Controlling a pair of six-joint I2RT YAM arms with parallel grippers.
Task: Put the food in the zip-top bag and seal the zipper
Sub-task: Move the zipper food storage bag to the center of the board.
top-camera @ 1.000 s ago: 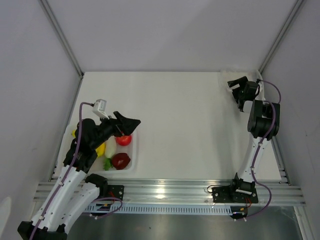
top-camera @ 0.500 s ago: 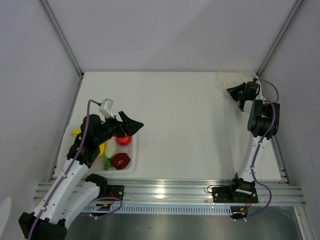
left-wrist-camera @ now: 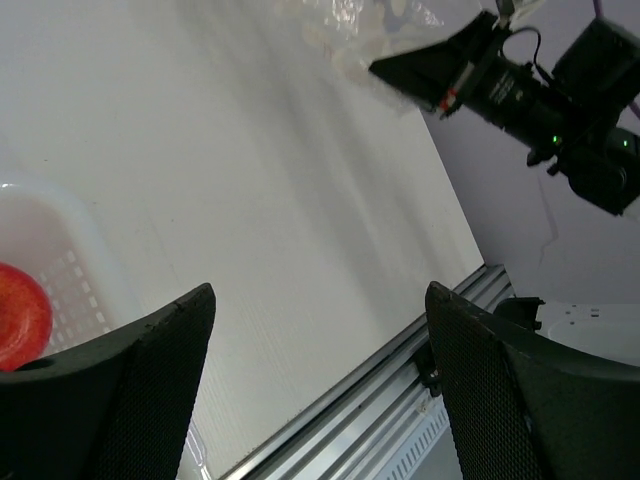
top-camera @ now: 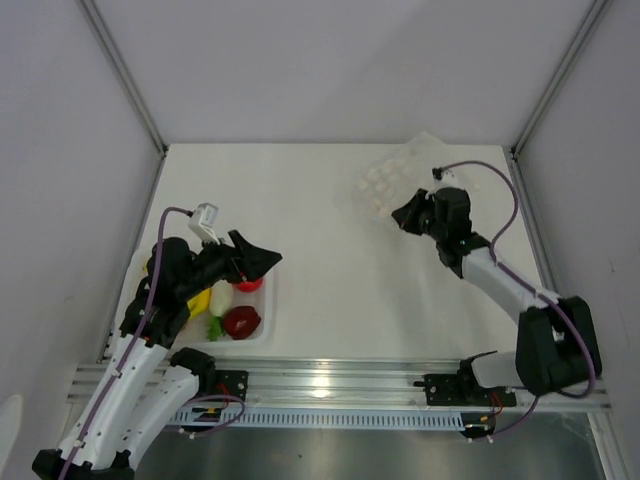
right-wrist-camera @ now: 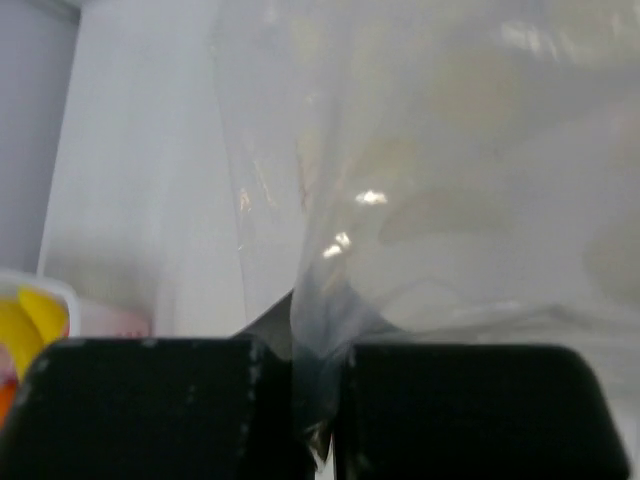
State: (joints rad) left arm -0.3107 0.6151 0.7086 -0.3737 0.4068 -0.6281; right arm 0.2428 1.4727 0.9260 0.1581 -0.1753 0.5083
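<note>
Right pincer (top-camera: 405, 214): closed tight on a gathered fold of the zip-top bag (top-camera: 392, 176), with clear film squeezed between both jaws in the wrist view.
Left pincer (top-camera: 264, 256): wide, holding nothing, hanging over the right edge of the tray (top-camera: 270, 305), just above the red apple (top-camera: 248, 283).
Place of the bag: far right part of the counter (top-camera: 330, 250), spreading beyond the right pincer toward the back wall, well apart from the tray; resting or lifted, not possible to tell.
Zipper: not distinguishable anywhere in the crinkled film; side of the mouth unknown.
Place of the food: all visible pieces in the tray at the near left, namely red apple, dark red-purple round one (top-camera: 241, 321), yellow banana (top-camera: 200, 298) and white radish (top-camera: 221, 297); partly hidden by the left arm; no orange piece clearly visible.
Progress: judged early, with no food visible inside the bag.
Handling of the bag: judged very light, soft, noisy and slippery, without any shape of its own; likely to collapse shut and to slide out of a small pinch.
Best hold on the bag: probably the stiffer strip at the mouth, one lip for each pincer, to keep the opening wide.
Handling of the food: judged light, hard and smooth; round pieces apt to roll; safest across the middle, the banana across its short side.
Risk: film tearing or slipping, mouth closing before any piece enters.
</note>
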